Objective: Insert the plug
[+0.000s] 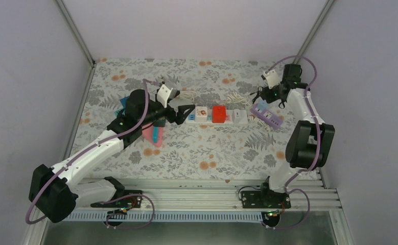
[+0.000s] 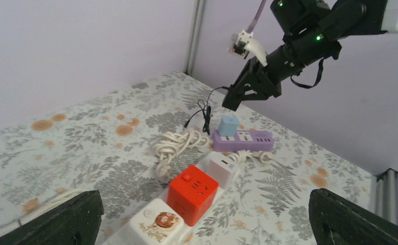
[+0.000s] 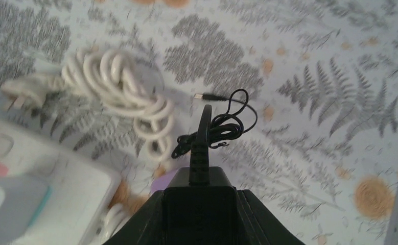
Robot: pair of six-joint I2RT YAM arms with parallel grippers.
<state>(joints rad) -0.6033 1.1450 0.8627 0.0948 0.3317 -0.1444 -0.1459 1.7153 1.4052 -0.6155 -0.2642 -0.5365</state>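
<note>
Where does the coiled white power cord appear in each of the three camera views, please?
Top external: the coiled white power cord lies right of centre, just beyond the right end of the long white plastic power strip.
Left wrist: near the centre, left of the strip.
Right wrist: upper left, above the blurred strip.
Shared landmark: the strip, beside the cord in every view.

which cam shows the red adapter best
Left wrist: the red adapter is close and sharp, with its top and front faces visible. The top view shows it small, from above. The right wrist view shows nothing clear of it.
</note>
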